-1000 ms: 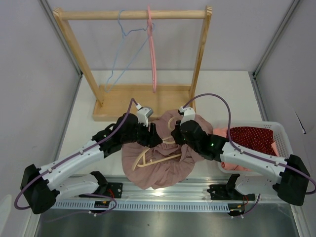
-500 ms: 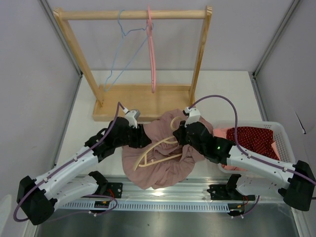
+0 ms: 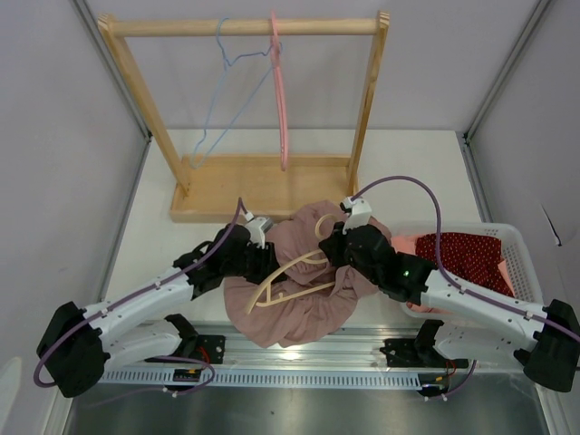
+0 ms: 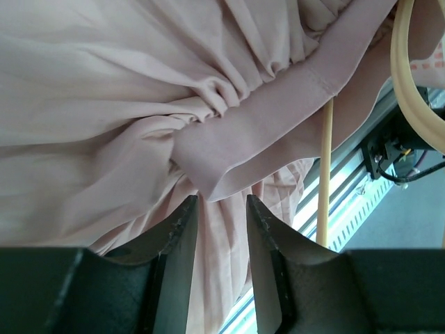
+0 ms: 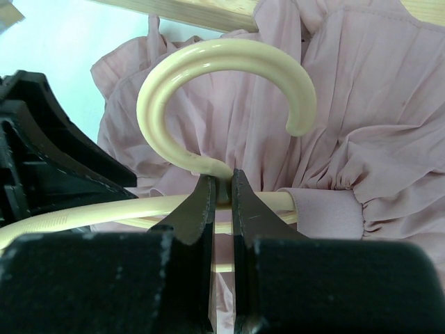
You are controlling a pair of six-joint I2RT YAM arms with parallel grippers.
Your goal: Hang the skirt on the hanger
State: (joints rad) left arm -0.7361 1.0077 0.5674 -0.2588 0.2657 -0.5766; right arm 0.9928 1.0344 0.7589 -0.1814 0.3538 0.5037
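Observation:
A dusty-pink skirt (image 3: 299, 299) lies bunched at the near middle of the table. A cream plastic hanger (image 3: 288, 281) lies on it, one arm tucked under the waistband (image 5: 327, 212). My right gripper (image 5: 222, 189) is shut on the hanger's neck just below the hook (image 5: 229, 66), and sits at the skirt's far right side in the top view (image 3: 333, 246). My left gripper (image 4: 221, 203) is open and holds nothing, its fingertips just below the folded waistband (image 4: 278, 118); it sits at the skirt's left edge in the top view (image 3: 265, 258).
A wooden rack (image 3: 245, 27) stands at the back with a pink hanger (image 3: 279, 100) and a thin blue wire hanger (image 3: 222, 86) on its bar. A white basket (image 3: 512, 237) at the right holds a red patterned cloth (image 3: 467, 254). A metal rail (image 3: 299, 358) runs along the near edge.
My left gripper moved lower at the skirt's left edge and partly narrowed its opening. My right gripper kept hold of the hanger and shifted slightly.

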